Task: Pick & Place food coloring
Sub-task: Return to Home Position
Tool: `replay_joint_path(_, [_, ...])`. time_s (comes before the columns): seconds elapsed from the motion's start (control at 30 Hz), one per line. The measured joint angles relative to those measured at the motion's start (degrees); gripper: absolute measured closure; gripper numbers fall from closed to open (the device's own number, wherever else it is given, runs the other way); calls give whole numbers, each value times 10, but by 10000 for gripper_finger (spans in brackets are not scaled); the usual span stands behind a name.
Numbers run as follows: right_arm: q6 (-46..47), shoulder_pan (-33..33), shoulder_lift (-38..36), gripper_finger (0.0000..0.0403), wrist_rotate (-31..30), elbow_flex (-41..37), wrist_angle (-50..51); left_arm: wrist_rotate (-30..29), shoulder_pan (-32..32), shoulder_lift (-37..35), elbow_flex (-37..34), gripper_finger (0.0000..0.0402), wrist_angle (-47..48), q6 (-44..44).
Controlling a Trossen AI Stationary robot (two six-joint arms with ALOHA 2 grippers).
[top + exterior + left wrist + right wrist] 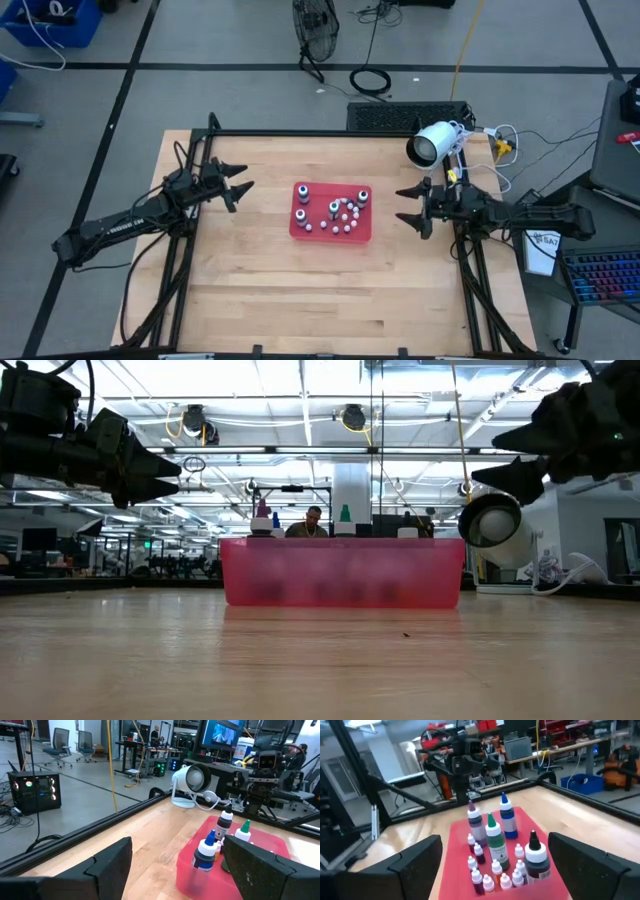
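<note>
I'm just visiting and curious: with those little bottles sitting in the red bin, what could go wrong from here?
The bottles stand crowded upright in the red bin, so a bump might topple several. The open left gripper and right gripper hover either side of it, and a stray inward swing could knock it.

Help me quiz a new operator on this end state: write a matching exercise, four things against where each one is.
Things
1. left gripper
2. right gripper
3. food coloring bottles
4. white cylindrical device

Places
A. standing inside the red bin
B. at the table corner on the right arm's side
C. raised above the table, jaws open, to the left of the bin
D. raised above the table, jaws open, to the right of the bin

Pairs: 1-C, 2-D, 3-A, 4-B.
</note>
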State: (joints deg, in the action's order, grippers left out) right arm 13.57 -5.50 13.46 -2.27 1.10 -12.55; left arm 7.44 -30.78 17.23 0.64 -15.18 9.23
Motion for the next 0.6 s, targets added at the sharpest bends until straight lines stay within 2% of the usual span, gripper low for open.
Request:
replay_joint_path(0.13, [-26, 0, 1, 53, 9, 0, 19, 0, 0, 0, 0, 96, 0, 0])
replay_joint_path(0.6, [-23, 0, 1, 53, 9, -2, 15, 0, 0, 0, 0, 96, 0, 0])
